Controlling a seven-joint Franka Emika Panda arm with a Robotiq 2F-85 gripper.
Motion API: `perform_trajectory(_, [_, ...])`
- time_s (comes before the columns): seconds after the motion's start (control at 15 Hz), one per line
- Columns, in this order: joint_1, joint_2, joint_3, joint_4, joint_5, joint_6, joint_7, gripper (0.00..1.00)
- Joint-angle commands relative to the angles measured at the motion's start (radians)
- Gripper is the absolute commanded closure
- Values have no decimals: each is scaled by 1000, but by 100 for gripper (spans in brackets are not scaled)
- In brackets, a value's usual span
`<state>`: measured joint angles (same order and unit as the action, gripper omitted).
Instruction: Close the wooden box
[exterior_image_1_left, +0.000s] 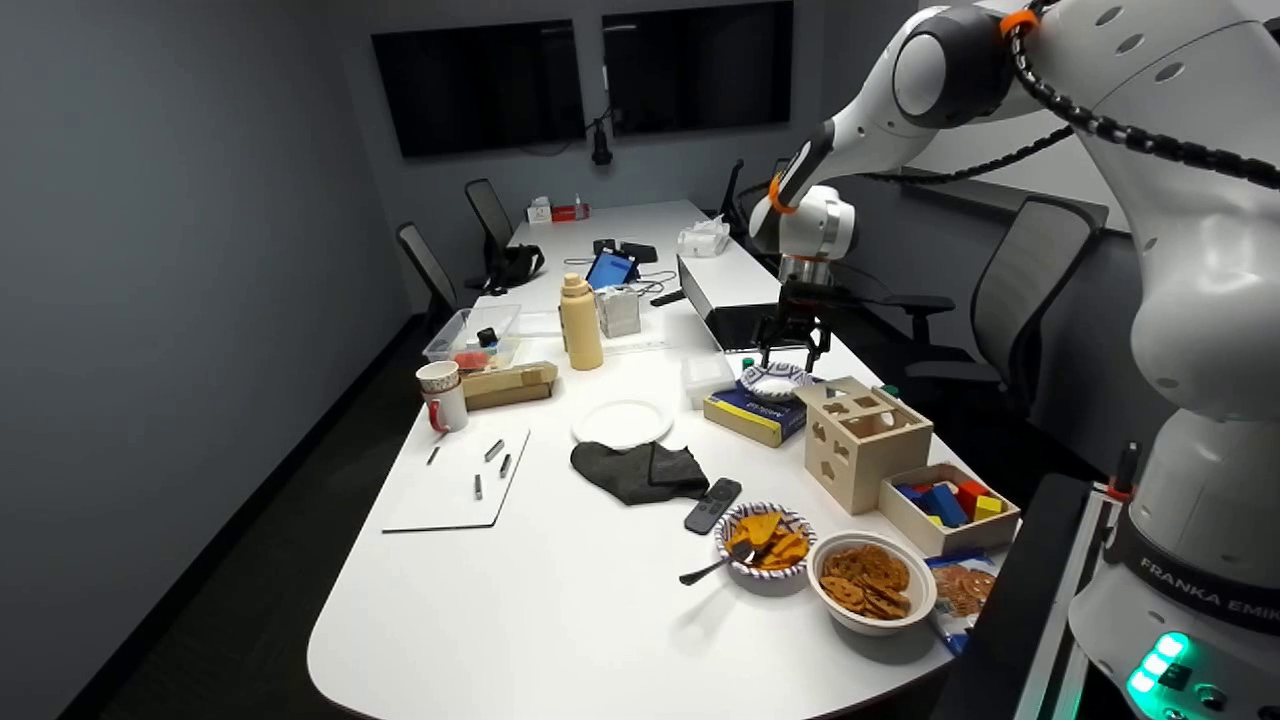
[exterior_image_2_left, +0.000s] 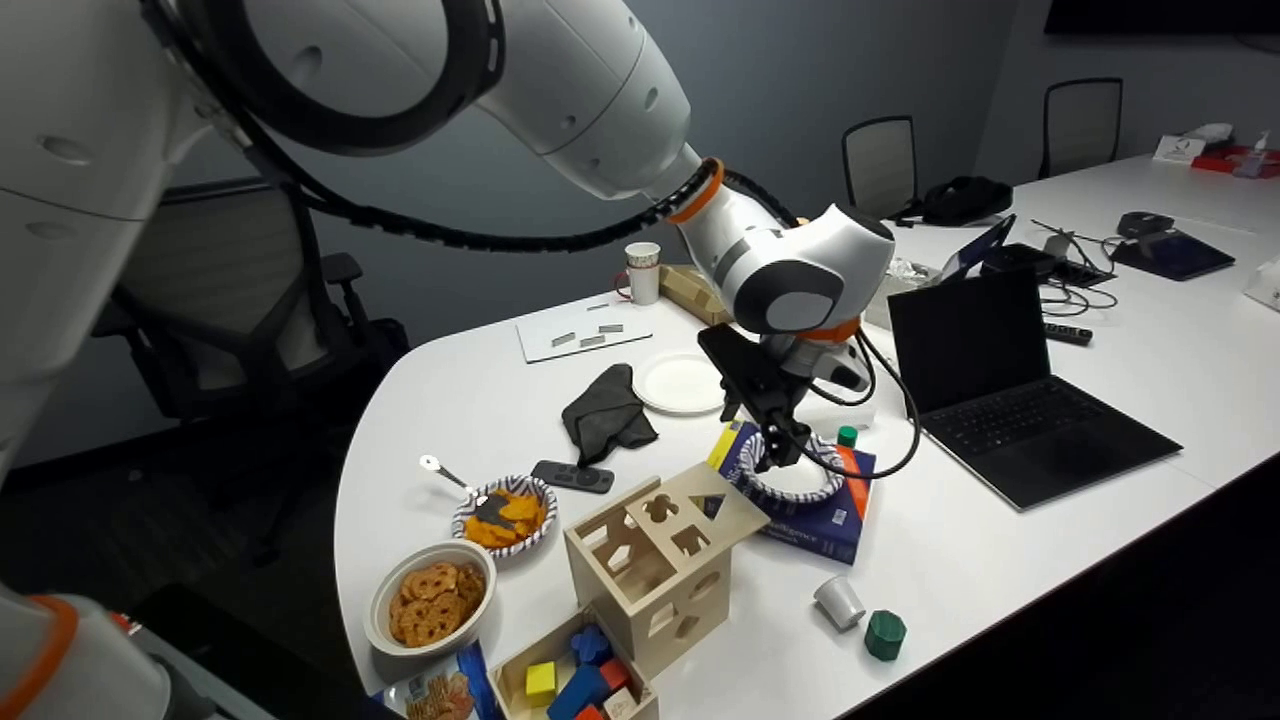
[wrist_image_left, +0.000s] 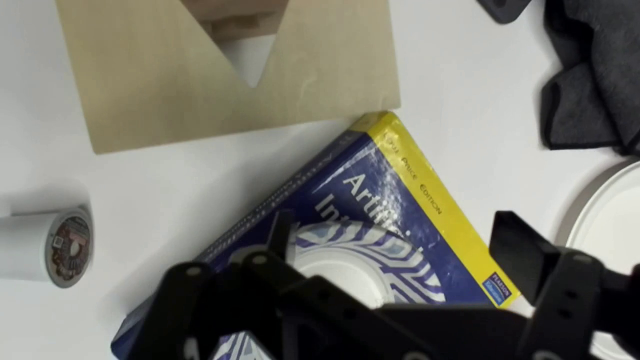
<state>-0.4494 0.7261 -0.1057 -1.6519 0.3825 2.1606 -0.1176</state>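
The light-tan wooden box (exterior_image_1_left: 857, 465) stands upright on the white table in both exterior views (exterior_image_2_left: 660, 625). Its lid (exterior_image_2_left: 725, 498) with shaped holes is slid partly off the top and overhangs on the side toward the blue book. Part of the box's inside shows through the uncovered top. In the wrist view the overhanging end of the lid (wrist_image_left: 150, 95), with its triangular hole, fills the upper left. My gripper (wrist_image_left: 400, 245) is open and empty, its fingers wide apart. It hangs over the patterned bowl beyond the lid's overhanging end (exterior_image_1_left: 789, 362) (exterior_image_2_left: 762, 440); whether it touches the bowl is unclear.
A blue and yellow book (exterior_image_2_left: 815, 530) bears the patterned bowl (exterior_image_2_left: 800, 482) beside the box. A tray of coloured blocks (exterior_image_1_left: 935, 535) touches the box's near side. Two food bowls (exterior_image_1_left: 830, 550) (exterior_image_2_left: 505, 540), a grey cup (exterior_image_2_left: 840, 603), a green cap (exterior_image_2_left: 885, 635) and a laptop (exterior_image_2_left: 1030, 430) stand around.
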Motion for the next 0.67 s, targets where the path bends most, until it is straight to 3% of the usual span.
perform_trajectory(0.0, [6,5,1,-21,6,54,-9,0])
perform_trajectory(0.6, [18,-53,-4,-170,1,81,-9,0])
